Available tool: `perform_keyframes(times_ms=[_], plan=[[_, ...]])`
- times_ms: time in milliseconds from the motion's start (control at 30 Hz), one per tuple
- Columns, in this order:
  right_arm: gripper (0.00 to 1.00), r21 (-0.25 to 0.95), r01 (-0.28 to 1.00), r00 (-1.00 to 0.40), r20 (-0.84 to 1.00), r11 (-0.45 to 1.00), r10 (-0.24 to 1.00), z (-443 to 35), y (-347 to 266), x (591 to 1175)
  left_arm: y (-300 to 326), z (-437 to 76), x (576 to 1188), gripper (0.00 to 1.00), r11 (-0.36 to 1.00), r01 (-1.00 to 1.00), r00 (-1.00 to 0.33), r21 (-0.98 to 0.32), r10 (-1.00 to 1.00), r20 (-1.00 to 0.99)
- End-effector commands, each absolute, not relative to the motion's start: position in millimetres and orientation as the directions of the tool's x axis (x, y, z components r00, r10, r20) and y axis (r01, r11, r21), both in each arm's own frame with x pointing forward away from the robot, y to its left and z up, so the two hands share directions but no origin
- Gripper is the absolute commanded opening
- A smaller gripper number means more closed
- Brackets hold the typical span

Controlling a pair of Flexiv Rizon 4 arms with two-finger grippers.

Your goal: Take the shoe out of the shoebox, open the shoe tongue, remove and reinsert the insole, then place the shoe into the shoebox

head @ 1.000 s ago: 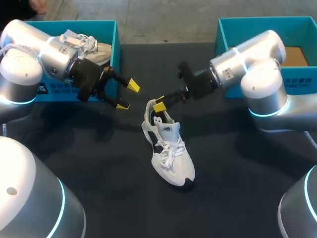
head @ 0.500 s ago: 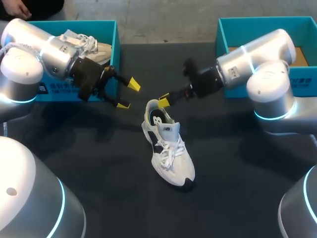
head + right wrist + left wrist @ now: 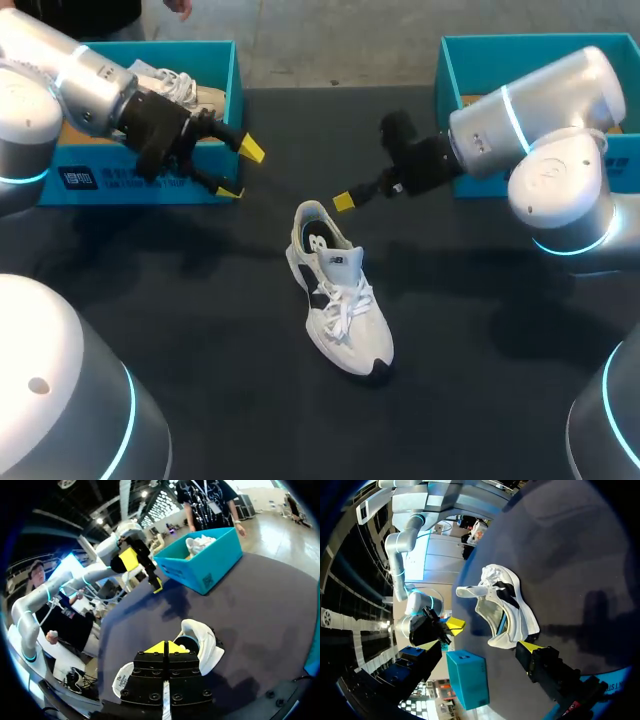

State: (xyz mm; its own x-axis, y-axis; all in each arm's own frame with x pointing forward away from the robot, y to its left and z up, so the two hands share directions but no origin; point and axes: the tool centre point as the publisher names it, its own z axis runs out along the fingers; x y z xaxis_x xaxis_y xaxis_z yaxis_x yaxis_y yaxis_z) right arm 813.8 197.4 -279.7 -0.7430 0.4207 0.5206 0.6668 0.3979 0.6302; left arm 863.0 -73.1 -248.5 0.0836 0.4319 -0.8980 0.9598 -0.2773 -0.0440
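Note:
A white sneaker [image 3: 340,300] with black trim lies on its sole in the middle of the dark table, heel toward the back. My right gripper [image 3: 343,202] hangs just behind and to the right of the heel, shut with nothing in it. In the right wrist view the joined yellow tips [image 3: 166,647] sit just short of the sneaker's heel [image 3: 202,647]. My left gripper [image 3: 241,171] is open in front of the left shoebox [image 3: 232,80], well clear of the sneaker. The left wrist view shows the sneaker [image 3: 502,605] ahead of its spread fingers [image 3: 530,647].
A second light shoe [image 3: 175,88] lies in the teal left shoebox. A teal shoebox [image 3: 445,70] at the back right holds a brown cardboard sheet [image 3: 590,112]. Dark table [image 3: 200,320] surrounds the sneaker.
My right gripper has shut and drawn back up and to the right from the sneaker's heel opening. The left arm has pulled back a little toward the left shoebox, still open.

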Motion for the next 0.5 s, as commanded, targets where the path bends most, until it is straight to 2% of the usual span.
perform_keyframes(times_ms=[33, 500], plan=[[0.0, 0.58, 0.686, -0.711, 0.402, 0.44, 0.577, -269, 199, 809, -61, -238, 869, 1.0, -0.313, 0.948, 0.1, -0.052, 0.449, -0.888], [0.0, 0.588, 0.692, -0.697, 0.394, 0.418, 0.599, -267, 199, 808, -19, -215, 890, 1.0, -0.327, 0.944, 0.128, -0.049, 0.497, -0.858]])
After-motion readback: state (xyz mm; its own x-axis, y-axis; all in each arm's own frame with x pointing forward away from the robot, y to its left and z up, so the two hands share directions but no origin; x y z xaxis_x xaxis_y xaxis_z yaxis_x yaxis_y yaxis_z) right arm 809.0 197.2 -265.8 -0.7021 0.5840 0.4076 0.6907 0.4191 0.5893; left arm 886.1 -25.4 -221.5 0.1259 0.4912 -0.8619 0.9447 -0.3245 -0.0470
